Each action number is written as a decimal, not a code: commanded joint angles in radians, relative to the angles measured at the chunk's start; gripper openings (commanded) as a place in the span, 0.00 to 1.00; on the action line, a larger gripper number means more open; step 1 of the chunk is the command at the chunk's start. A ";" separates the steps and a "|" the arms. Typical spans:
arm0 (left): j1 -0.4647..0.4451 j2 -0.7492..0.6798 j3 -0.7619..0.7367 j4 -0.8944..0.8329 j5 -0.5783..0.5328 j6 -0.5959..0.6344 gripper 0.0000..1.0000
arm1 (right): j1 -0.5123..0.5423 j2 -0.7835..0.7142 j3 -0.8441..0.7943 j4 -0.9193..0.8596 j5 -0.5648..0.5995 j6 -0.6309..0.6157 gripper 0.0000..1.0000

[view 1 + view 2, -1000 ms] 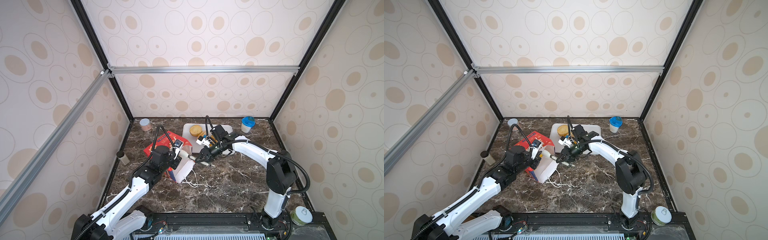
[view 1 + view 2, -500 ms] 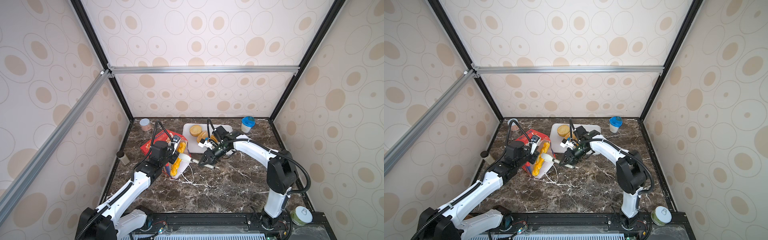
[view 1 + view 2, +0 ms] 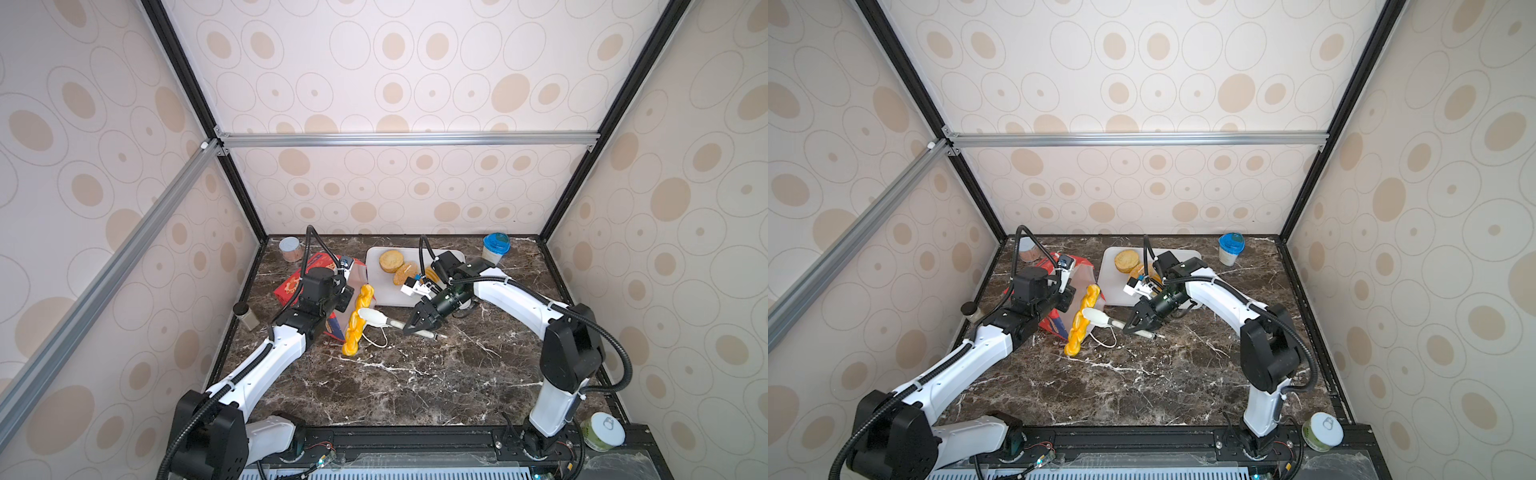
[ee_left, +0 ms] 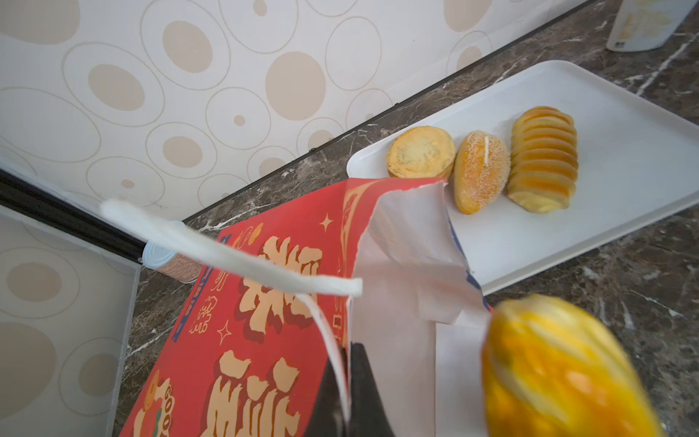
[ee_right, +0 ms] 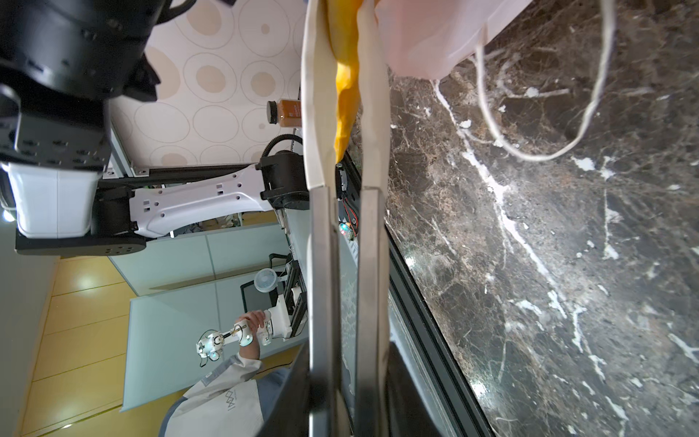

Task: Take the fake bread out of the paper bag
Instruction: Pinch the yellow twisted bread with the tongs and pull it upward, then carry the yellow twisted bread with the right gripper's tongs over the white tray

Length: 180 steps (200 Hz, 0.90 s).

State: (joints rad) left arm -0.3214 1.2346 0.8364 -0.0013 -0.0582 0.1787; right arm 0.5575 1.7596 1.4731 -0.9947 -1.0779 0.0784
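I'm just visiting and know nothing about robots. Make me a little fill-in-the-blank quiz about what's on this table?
The white tray holds ___ pieces of fake bread. The right hand pinches a ___ braided twist with tongs. The left hand grips the ___ paper bag. The cup at the back has a ___ lid.
Missing words: three, yellow, red, blue.

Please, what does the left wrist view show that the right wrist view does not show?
Only left wrist: the white tray with round bun, seeded oval and ridged loaf, and the red printed side of the paper bag.
Only right wrist: the right gripper's fingers closed around a pair of tongs, and a brown bottle.
Both: the braided twist, the bag's white inside, the marble table.
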 commanded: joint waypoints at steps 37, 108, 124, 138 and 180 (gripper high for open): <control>0.076 -0.004 0.005 0.110 -0.027 -0.105 0.00 | -0.155 -0.270 -0.187 0.241 -0.077 0.223 0.00; 0.088 -0.113 -0.103 0.161 0.072 -0.174 0.00 | -0.498 -0.173 -0.153 0.215 0.046 0.168 0.00; 0.088 -0.112 -0.093 0.155 0.099 -0.181 0.00 | -0.531 -0.158 -0.196 0.300 0.056 0.205 0.00; 0.089 -0.113 -0.088 0.154 0.126 -0.186 0.00 | -0.547 -0.135 -0.219 0.309 0.045 0.201 0.00; 0.088 -0.118 -0.089 0.164 0.160 -0.192 0.00 | -0.588 -0.133 -0.315 0.356 0.054 0.216 0.00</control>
State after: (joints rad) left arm -0.2401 1.1378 0.7311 0.1184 0.0589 0.0074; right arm -0.0002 1.6402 1.2037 -0.7021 -0.9951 0.2981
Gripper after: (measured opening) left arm 0.047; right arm 0.258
